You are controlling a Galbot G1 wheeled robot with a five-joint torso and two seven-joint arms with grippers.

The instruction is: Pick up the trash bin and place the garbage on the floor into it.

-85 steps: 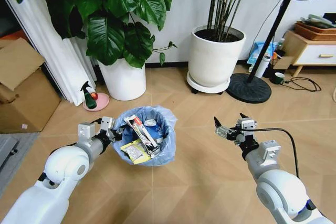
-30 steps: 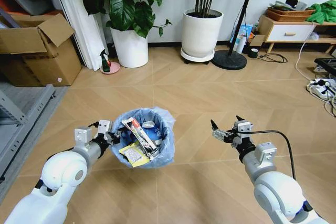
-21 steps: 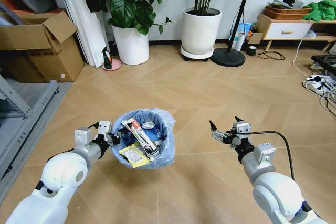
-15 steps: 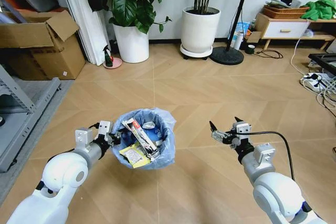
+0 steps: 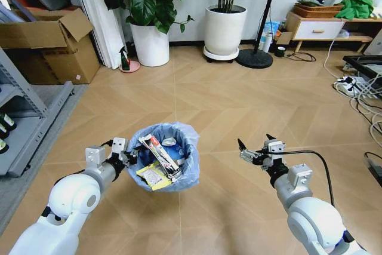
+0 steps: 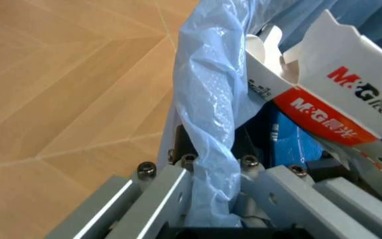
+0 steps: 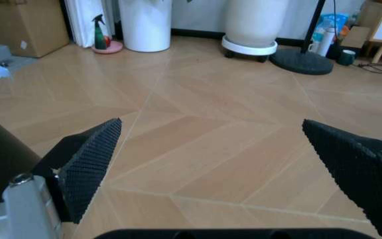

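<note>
The trash bin (image 5: 179, 174), small and dark with a crinkly light-blue bag lining, hangs from my left gripper (image 5: 128, 154), which is shut on its near rim. Garbage lies inside it: a long red-and-white carton (image 5: 160, 154), a yellow wrapper (image 5: 152, 176) and a white disc (image 5: 170, 142). The left wrist view shows the blue bag rim (image 6: 211, 99) clamped between the fingers, with the printed carton (image 6: 337, 99) just behind. My right gripper (image 5: 253, 150) hovers to the right of the bin, open and holding nothing. Its fingers (image 7: 88, 162) stand wide apart over bare floor.
Two white plant pots (image 5: 150, 43) (image 5: 225, 28) and a fan base (image 5: 253, 58) stand by the far wall, with a green spray bottle (image 5: 125, 59) nearby. A cardboard box (image 5: 48, 46) and a metal rack (image 5: 24, 123) are on the left. Cables (image 5: 358, 88) lie at the right.
The whole picture has shifted: plants, pots and wall now sit farther off and more floor shows, so the camera has backed away. Both arms and the bin keep the same pose.
</note>
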